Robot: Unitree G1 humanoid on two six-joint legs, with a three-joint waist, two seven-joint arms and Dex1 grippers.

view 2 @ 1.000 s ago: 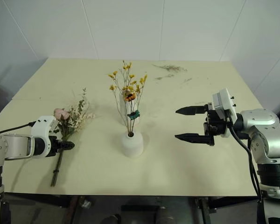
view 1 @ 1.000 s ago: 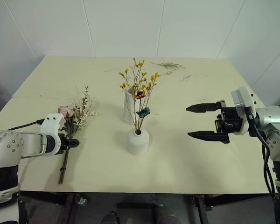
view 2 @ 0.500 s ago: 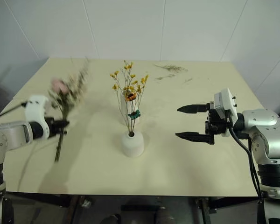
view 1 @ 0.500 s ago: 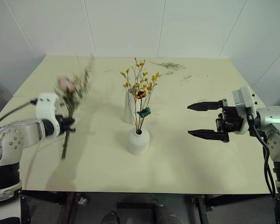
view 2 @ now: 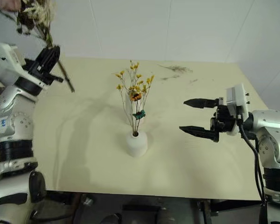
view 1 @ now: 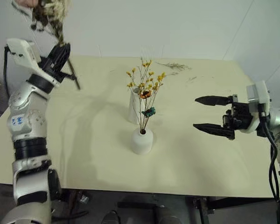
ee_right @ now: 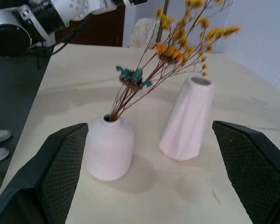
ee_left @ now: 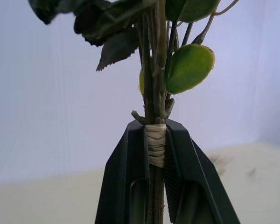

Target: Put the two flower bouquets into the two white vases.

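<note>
The left gripper (view 1: 60,55) was clamped tight on the rose bouquet (view 1: 50,16), both black fingers (ee_left: 130,158) pinching the stem right at its pale binding wrap (ee_left: 155,142). It held the bunch raised high above the table's (view 1: 200,154) far left corner, around ten o'clock from the vases. The bouquet's long axis ran steeply, blooms up toward eleven o'clock near the top of the head view, the bare stem end (view 1: 75,81) trailing down toward five o'clock below the fingers, clear of the tabletop. The right gripper (view 1: 209,113) hung spread wide and gripping nothing, its two fingers pointing level toward nine o'clock, at three o'clock from the vases and well apart from them. The short round vase (view 1: 142,141) stood near the table's middle with the yellow-orange bouquet (view 1: 145,88) upright in its top hole, stems fanning slightly as they rose. The tall faceted vase (ee_right: 187,116) stood just behind it at twelve o'clock, its mouth unfilled. A few loose dried sprigs (view 1: 173,66) lay at the far edge.
</note>
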